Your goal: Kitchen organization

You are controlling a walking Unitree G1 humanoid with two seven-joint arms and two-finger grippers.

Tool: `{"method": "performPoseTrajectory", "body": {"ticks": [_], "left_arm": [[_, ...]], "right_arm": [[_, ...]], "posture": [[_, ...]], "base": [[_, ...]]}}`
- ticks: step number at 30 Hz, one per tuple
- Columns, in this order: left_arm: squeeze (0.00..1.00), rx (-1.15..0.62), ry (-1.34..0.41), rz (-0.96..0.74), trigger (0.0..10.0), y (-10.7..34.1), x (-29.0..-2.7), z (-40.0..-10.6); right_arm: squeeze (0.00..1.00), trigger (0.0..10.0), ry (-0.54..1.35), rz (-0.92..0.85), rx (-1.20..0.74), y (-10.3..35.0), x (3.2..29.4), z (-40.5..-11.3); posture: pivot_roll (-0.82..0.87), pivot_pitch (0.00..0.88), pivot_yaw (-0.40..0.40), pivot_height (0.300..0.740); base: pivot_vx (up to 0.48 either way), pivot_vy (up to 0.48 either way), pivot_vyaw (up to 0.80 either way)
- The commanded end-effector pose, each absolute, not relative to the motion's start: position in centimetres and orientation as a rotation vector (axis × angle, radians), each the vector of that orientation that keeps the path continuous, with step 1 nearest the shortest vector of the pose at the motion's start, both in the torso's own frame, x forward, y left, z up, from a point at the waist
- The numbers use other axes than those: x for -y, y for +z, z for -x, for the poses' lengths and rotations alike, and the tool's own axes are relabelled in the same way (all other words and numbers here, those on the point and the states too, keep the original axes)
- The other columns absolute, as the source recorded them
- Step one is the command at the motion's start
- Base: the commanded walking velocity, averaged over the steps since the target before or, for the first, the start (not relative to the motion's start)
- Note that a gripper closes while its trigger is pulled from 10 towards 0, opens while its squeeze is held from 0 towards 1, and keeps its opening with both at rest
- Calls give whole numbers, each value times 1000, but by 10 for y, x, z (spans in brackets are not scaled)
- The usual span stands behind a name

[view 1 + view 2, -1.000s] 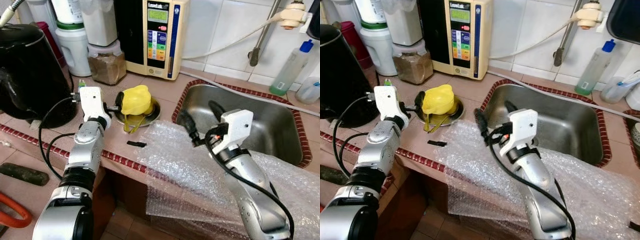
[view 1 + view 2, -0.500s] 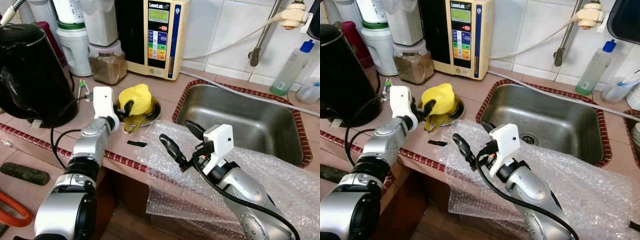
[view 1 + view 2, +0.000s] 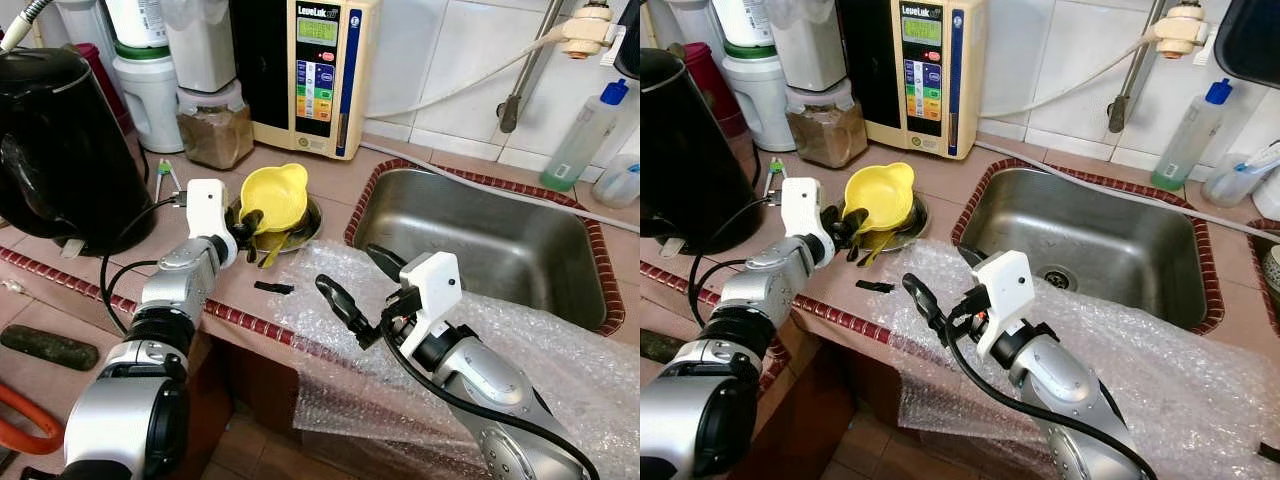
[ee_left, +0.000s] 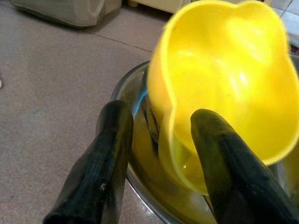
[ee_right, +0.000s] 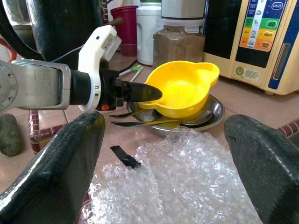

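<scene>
Yellow plastic marks the bowl (image 3: 275, 196), which sits tilted in a steel dish (image 3: 302, 222) on the counter (image 3: 330, 175), left of the sink (image 3: 480, 235). The left gripper (image 3: 247, 222) has its two black fingers (image 4: 110, 154) astride the bowl's near-left rim, one finger outside the wall and one inside, not yet closed on that rim. In the left wrist view the bowl's mouth opens toward the fingers, and its lower edge rests in the dish. Cutlery (image 5: 154, 122) lies in the dish under the bowl, its handles poking out toward the near side. A small black piece (image 3: 273, 288) lies on the counter just near of the dish, beside the edge of the bubble wrap (image 3: 350, 340). That wrap is spread over the counter's near edge and the near rim of the sink, hanging down the front. The right gripper (image 3: 355, 290) hovers over the wrap with its fingers spread wide and nothing between them, pointing left toward the dish. A black kettle (image 3: 55, 150) stands at the far left, a jar (image 3: 213, 125) of brown powder behind the dish, and a cream water unit (image 3: 310, 70) against the tiled wall. A bottle (image 3: 585, 135) with a blue cap stands at the far right of the sink.
</scene>
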State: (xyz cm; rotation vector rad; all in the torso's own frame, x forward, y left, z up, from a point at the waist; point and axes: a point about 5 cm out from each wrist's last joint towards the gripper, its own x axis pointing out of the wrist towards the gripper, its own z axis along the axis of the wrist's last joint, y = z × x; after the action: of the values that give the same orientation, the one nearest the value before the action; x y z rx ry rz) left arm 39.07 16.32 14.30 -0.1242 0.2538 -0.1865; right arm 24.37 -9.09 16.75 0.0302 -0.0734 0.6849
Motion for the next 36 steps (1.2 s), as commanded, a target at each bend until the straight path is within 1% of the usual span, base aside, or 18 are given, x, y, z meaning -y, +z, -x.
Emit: {"method": "performPoseTrajectory", "body": {"ticks": [1, 15, 20, 24, 30, 34, 35, 36], "left_arm": [[0, -264, -189, 126, 0, 146, -164, -393], [0, -248, -220, 111, 0, 144, -162, -391], [0, -195, -240, 109, 0, 149, -159, -392], [0, -136, -285, 68, 0, 151, -152, -390], [0, -126, -298, 56, 0, 146, -148, -386], [0, 48, -286, 55, 0, 167, -147, -387], [0, 122, -316, -19, 0, 174, -142, -385], [0, 122, -316, -19, 0, 174, -142, -385]], "right_arm": [[0, 10000, 689, -16, 89, 172, 91, -243], [0, 10000, 708, -12, 75, 170, 90, -242], [0, 10000, 703, -4, 76, 170, 90, -243], [0, 10000, 700, -2, 77, 170, 91, -244], [0, 10000, 684, -3, 71, 168, 93, -244], [0, 10000, 631, -12, 86, 169, 97, -248], [0, 10000, 572, -23, 110, 172, 101, -253], [0, 10000, 572, -23, 110, 172, 101, -253]], "posture": [[-12, 10, 25, 740], [-12, 10, 18, 740], [-15, 9, 17, 740], [-19, 8, 18, 740], [-26, 6, 19, 740], [-26, 5, 18, 740], [-22, 2, 17, 740], [-22, 2, 17, 740]], "base": [[0, 0, 0], [0, 0, 0], [0, 0, 0], [0, 0, 0], [0, 0, 0], [0, 0, 0], [0, 0, 0], [0, 0, 0]]}}
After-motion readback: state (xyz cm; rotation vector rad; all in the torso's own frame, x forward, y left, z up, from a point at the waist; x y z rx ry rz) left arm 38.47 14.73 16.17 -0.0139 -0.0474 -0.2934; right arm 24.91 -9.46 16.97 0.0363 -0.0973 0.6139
